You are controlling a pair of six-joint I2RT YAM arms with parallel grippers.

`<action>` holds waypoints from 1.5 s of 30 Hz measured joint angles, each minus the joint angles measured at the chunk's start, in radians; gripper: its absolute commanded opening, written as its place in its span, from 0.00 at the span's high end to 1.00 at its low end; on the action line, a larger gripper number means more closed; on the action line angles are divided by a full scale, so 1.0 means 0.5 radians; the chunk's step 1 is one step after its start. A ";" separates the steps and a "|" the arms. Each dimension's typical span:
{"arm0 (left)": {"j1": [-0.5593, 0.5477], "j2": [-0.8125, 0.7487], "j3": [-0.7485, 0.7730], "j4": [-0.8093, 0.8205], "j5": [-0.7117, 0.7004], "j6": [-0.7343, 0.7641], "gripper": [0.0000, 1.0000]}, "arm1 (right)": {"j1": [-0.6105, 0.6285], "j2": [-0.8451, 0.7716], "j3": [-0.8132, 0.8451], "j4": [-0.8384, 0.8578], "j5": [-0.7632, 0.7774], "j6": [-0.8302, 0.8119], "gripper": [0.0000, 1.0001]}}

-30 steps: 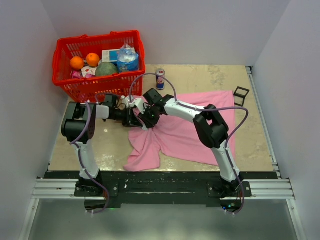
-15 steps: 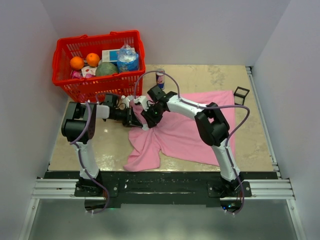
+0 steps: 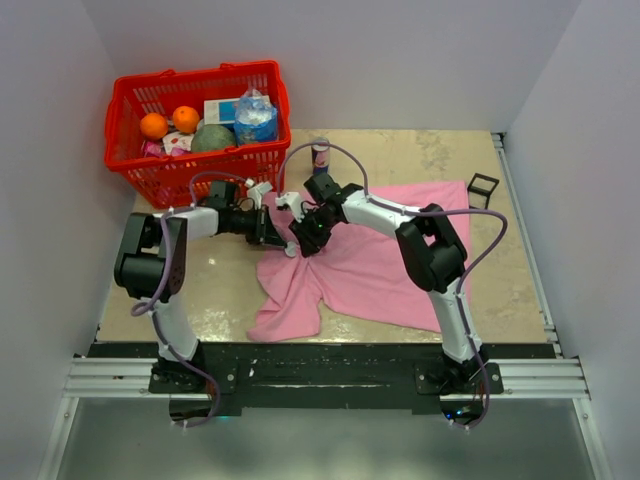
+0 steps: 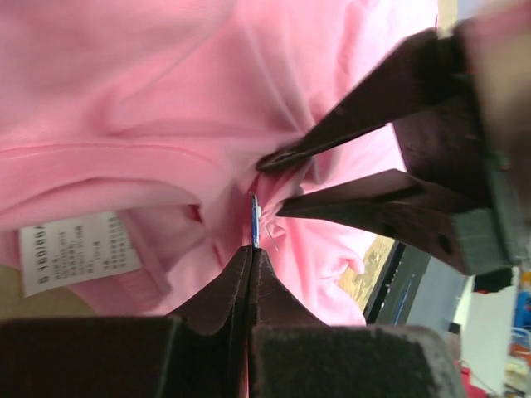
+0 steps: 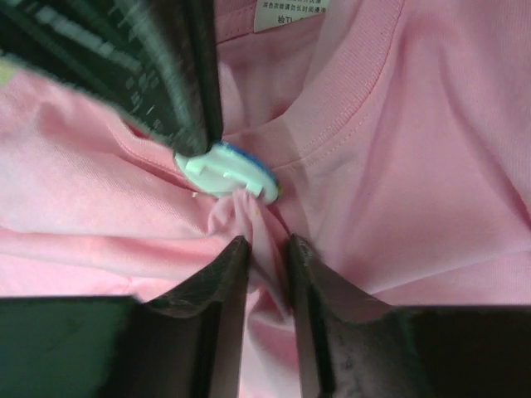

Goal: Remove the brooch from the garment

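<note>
The pink garment (image 3: 385, 260) lies spread on the table, bunched at its collar, where both grippers meet. The brooch (image 5: 226, 172) is a small whitish disc with a blue rim, sitting against the collar fold. In the left wrist view the brooch (image 4: 255, 219) shows edge-on as a thin sliver. My left gripper (image 4: 253, 249) is shut on it, jaws pressed together. My right gripper (image 5: 265, 247) is closing on a fold of the garment (image 5: 415, 166) just below the brooch. From above, the left gripper (image 3: 278, 231) and right gripper (image 3: 301, 240) nearly touch, and the brooch shows as a small white disc between them.
A red basket (image 3: 150, 175) with oranges, a bottle and other groceries stands at the back left. A drink can (image 3: 320, 157) stands behind the grippers. A small black open-frame cube (image 3: 482, 192) sits by the garment's far right corner. The garment's white label (image 4: 75, 253) hangs near the collar.
The left arm has raised its gripper slightly at the collar. The right gripper has barely moved.
</note>
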 measured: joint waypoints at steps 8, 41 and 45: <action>-0.167 -0.223 -0.006 -0.102 -0.189 0.224 1.00 | -0.008 0.000 0.000 0.000 -0.056 0.051 0.95; -0.351 -0.285 -0.042 0.545 -0.544 -0.134 1.00 | -0.107 -0.299 -0.134 -0.150 -0.176 0.141 0.08; -0.351 -0.286 0.025 0.435 -0.420 -0.029 1.00 | -0.201 -0.449 -0.015 -0.259 -0.278 0.086 0.11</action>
